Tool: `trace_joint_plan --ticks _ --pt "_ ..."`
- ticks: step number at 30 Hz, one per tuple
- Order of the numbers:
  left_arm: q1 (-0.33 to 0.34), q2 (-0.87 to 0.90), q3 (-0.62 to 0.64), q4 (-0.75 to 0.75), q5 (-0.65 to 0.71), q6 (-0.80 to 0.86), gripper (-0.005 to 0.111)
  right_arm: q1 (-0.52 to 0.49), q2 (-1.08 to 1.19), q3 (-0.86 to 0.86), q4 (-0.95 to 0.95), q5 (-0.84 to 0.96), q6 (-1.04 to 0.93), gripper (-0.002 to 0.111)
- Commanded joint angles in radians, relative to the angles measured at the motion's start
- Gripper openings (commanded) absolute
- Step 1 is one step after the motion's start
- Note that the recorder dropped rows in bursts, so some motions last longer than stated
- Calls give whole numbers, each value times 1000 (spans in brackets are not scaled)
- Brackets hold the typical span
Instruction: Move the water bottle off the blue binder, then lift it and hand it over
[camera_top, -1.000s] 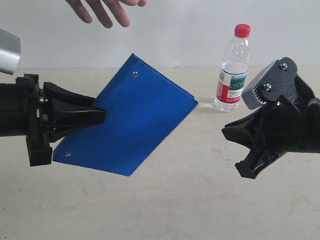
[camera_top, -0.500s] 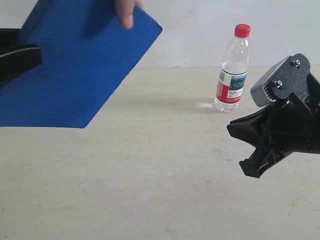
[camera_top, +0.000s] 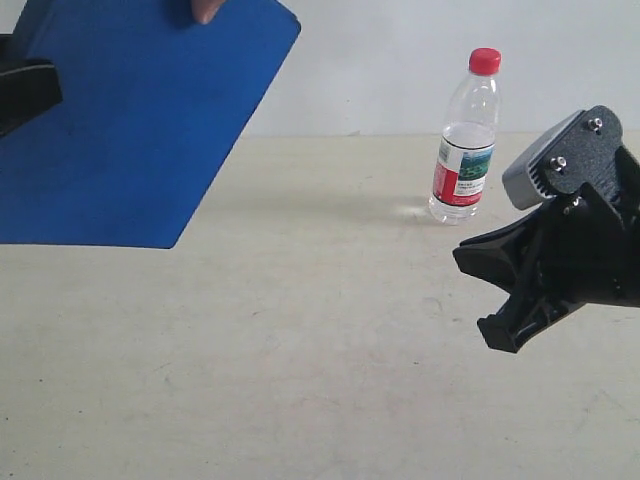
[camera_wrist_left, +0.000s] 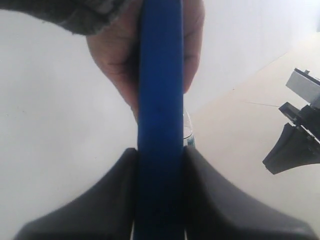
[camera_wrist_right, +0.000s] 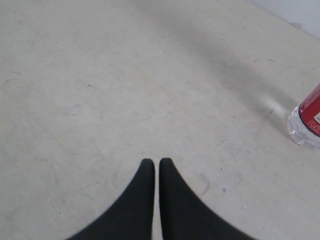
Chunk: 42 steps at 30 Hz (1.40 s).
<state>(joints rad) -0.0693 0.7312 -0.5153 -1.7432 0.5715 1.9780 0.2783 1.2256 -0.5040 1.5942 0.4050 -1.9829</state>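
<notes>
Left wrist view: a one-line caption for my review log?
Left gripper clamps the blue binder, seen edge-on, while a person's hand grips its far end.

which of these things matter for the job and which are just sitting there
In the job:
binder, clamped in the left gripper and gripped by a person's hand
bottle, standing upright, off the binder
right gripper, shut and empty

Just there:
table
wall
</notes>
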Motion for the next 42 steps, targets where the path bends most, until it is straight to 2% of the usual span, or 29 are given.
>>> trace_joint_plan --ticks 1,4,6,9,13,15,17,21,25,29,32,34,37,42 --pt "-2 -2 -2 -1 -6 -2 32 0 -5 4 0 2 0 0" --pt "-2 -2 -2 -1 -71 -40 48 0 -5 4 0 2 0 0" --pt "-2 1 -2 -1 -177 -82 48 0 -5 4 0 3 3 0" --pt "-2 21 -2 -1 -437 -168 37 0 -5 4 0 3 12 0" --pt "0 91 -14 -1 -729 -214 5 0 -5 4 -2 7 19 0" --pt "0 130 -36 28 -825 -272 5 0 -5 4 -4 18 23 0" --pt "0 137 -56 141 -883 -383 5 0 -5 4 -9 40 23 0" --pt "0 21 -41 273 -839 -495 4 0 -5 4 -23 52 21 0" --pt "0 -250 4 301 -833 -558 4 0 -7 4 0 67 12 0" --pt "0 -532 45 326 -769 -558 4 0 -48 4 126 234 -126 0" --pt "0 -678 73 331 -753 -546 4 0 -162 4 150 373 -146 0" --pt "0 -731 94 331 -753 -546 4 0 -277 4 150 404 -136 0" --pt "3 -731 109 323 -733 -546 4 0 -529 4 150 282 -11 0" --pt "3 -731 182 321 -676 -546 4 0 -973 67 -144 12 382 0"
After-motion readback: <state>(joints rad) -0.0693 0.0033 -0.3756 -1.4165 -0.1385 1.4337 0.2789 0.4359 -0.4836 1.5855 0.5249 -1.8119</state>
